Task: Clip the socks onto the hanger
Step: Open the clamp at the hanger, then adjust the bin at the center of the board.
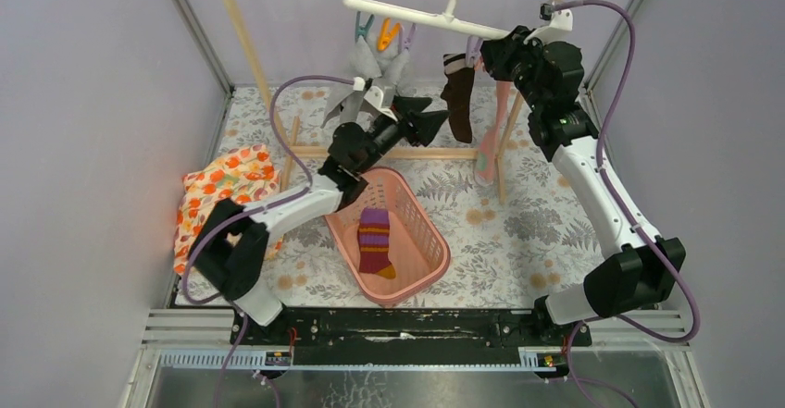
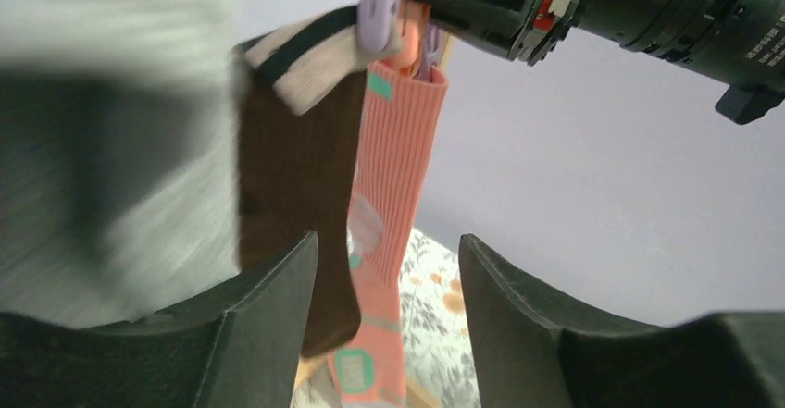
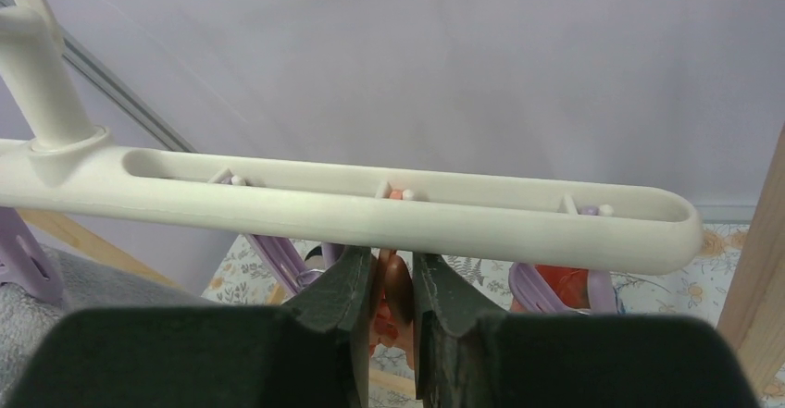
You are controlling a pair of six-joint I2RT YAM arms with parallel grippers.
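The purple striped sock (image 1: 375, 240) lies flat in the pink basket (image 1: 430, 241). The white hanger (image 1: 417, 15) hangs by its hook from the rack's top rail, with teal, orange and purple clips under its left half. My left gripper (image 1: 421, 121) is open and empty, raised beside the hanging dark brown sock (image 1: 456, 93). In the left wrist view the brown sock (image 2: 292, 177) and the pink sock (image 2: 393, 149) show beyond my open left gripper (image 2: 389, 269). My right gripper (image 3: 393, 283) is shut on an orange clip (image 3: 400, 292) just under the hanger bar (image 3: 352, 204).
A grey sock (image 1: 375, 66) hangs under the hanger's left half and the long pink sock (image 1: 495, 130) hangs to the right. The wooden rack frame (image 1: 250, 47) stands at the back. A floral orange cloth (image 1: 222, 186) lies at the left. Purple clips (image 3: 278, 255) flank my right fingers.
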